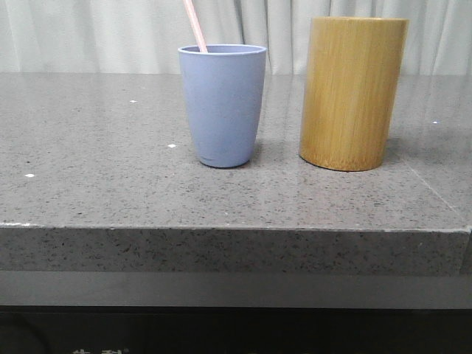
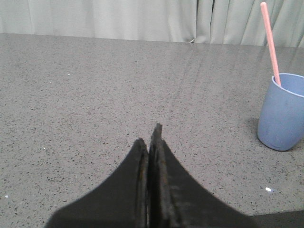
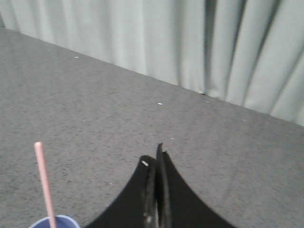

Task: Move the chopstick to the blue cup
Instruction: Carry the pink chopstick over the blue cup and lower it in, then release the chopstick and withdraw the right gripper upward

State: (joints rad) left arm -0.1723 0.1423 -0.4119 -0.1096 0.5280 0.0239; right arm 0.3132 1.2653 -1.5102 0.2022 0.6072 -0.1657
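Note:
The blue cup [image 1: 222, 105] stands upright on the grey table, left of centre in the front view. A pale pink chopstick [image 1: 195, 25] stands in it and leans left, its top end out of frame. The cup [image 2: 281, 112] and chopstick [image 2: 270, 41] also show in the left wrist view, and in the right wrist view only the cup rim [image 3: 53, 222] and the chopstick [image 3: 45, 184] show. My left gripper [image 2: 150, 134] is shut and empty, apart from the cup. My right gripper [image 3: 155, 154] is shut and empty, beside and above the cup. Neither gripper shows in the front view.
A taller tan bamboo cylinder [image 1: 352, 92] stands upright right of the blue cup. The grey stone table [image 1: 110, 184] has its front edge near the camera. Pale curtains [image 1: 110, 33] hang behind the table.

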